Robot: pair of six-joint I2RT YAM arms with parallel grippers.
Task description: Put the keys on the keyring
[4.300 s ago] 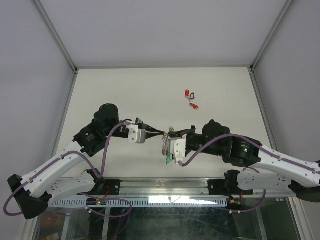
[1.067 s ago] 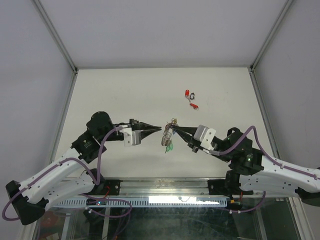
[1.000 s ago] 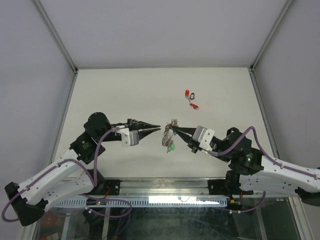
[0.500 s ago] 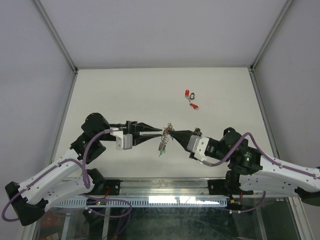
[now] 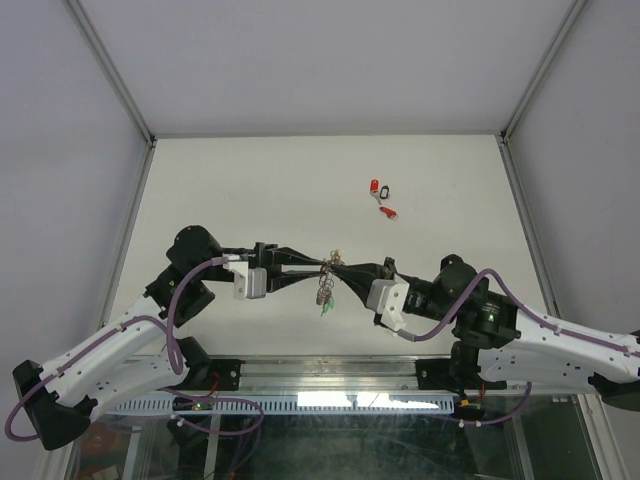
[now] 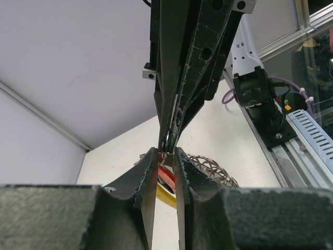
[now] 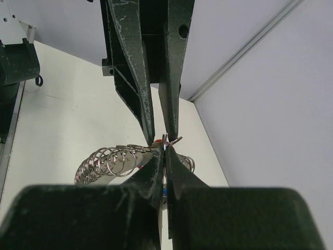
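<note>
The right jaws are clenched on a loop of the keyring (image 5: 325, 288), the left jaws slightly parted astride it.

Left claw (image 5: 316, 265) slightly parted, now tip-to-tip with right claw (image 5: 338, 267) at keyring (image 5: 324, 290)

I work in a lab test cell. White panels (image 5: 330, 60) and aluminium posts (image 5: 110, 70) box in my surface (image 5: 250, 180).

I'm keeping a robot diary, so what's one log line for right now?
right gripper: shut on keyring | left gripper: slightly open, tips meeting right's | red-tagged keys: loose on table
</note>
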